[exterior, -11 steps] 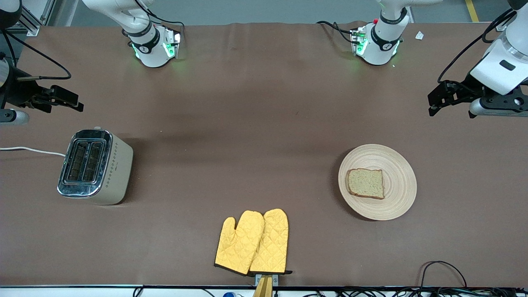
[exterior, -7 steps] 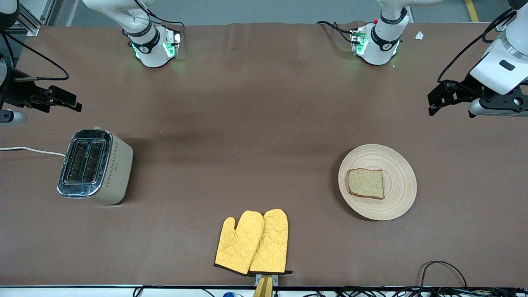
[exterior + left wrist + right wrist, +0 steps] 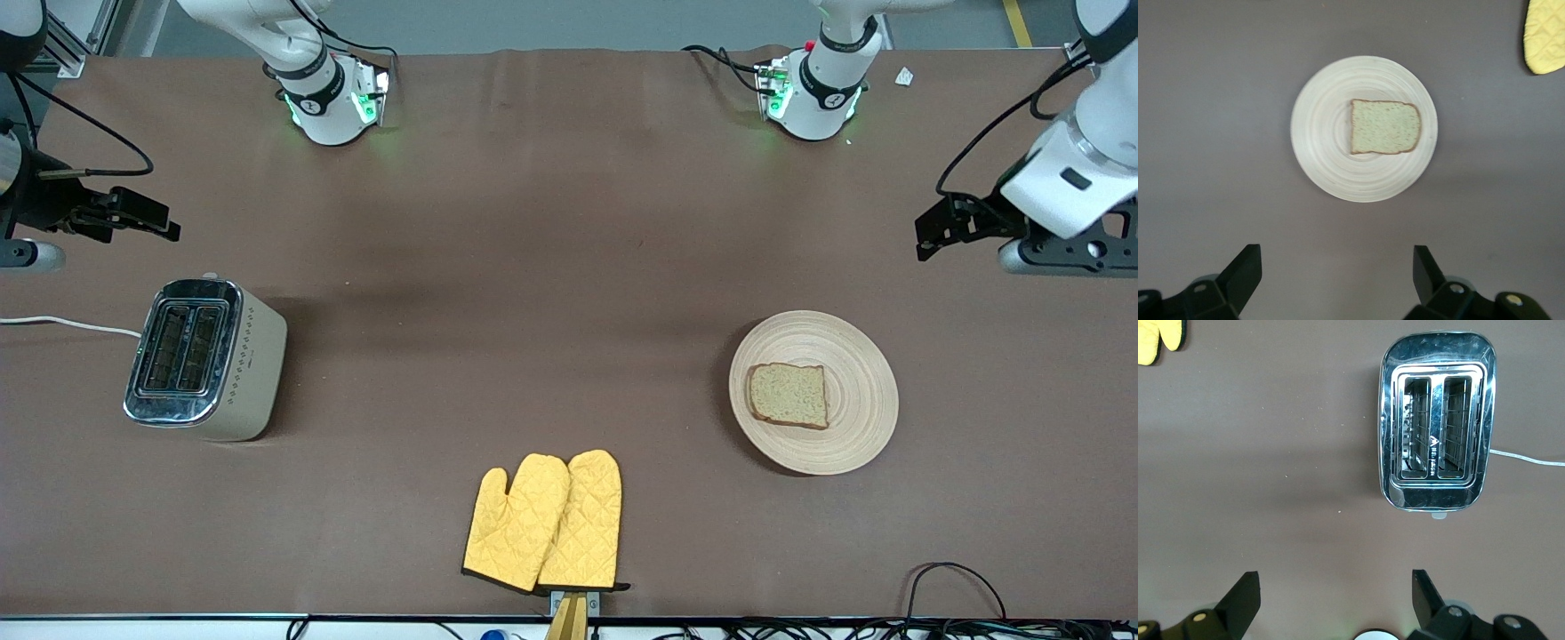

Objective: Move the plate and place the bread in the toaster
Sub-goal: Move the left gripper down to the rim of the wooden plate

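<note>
The round pale wooden plate (image 3: 813, 392) with ring grooves lies flat on the table (image 3: 569, 293), below my open left hand (image 3: 1335, 280). The speckled, brown-crusted bread (image 3: 788, 396) lies flat on it, off-center. The beige toaster (image 3: 206, 359) stands upright below my open right hand (image 3: 1335, 600), both chrome-rimmed slots empty, its white cord (image 3: 67, 324) trailing away.

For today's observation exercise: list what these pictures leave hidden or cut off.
- Underside of the bread: hidden against the plate, every view.
- Toaster slot bottoms: too dark, right wrist view.
- Toaster cord end: cut off by the front view's edge.
- Oven mitts: clipped by wrist view edges.
</note>
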Controlling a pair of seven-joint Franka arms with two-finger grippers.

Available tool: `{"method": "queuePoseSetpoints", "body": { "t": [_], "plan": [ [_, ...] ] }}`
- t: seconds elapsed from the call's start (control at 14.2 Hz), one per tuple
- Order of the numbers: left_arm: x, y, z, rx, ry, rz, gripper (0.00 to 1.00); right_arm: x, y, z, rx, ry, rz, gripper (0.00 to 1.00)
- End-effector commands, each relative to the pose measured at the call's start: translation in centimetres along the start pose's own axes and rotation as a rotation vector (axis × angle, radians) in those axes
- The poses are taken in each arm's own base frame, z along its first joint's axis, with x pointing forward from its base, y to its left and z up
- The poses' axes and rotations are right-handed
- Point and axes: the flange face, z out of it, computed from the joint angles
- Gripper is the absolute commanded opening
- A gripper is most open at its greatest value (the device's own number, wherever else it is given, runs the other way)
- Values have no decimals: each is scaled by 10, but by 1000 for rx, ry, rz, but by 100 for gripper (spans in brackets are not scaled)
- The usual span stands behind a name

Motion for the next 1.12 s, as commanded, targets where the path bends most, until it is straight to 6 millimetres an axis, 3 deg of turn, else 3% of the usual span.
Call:
{"method": "queuePoseSetpoints", "body": {
  "t": [0.0, 0.14, 0.42, 0.56, 0.77, 1.05],
  "plan": [
    [27, -83, 41, -201, -59, -53, 100, -5, 2, 1, 8, -1, 6, 100],
    [44, -142, 101, -345, -111, -76, 100, -5, 2, 1, 8, -1, 3, 100],
    [67, -214, 231, -600, -147, -23, 100, -5, 2, 1, 8, -1, 2, 100],
    [77, -228, 291, -687, -156, 13, 100, -5, 2, 1, 8, -2, 0, 100],
    [84, -246, 353, -751, -126, 45, 100, -5, 2, 3, 8, -7, 1, 100],
    [83, -250, 400, -770, -94, 72, 100, -5, 1, 5, 8, -10, 0, 100]
  ]
}}
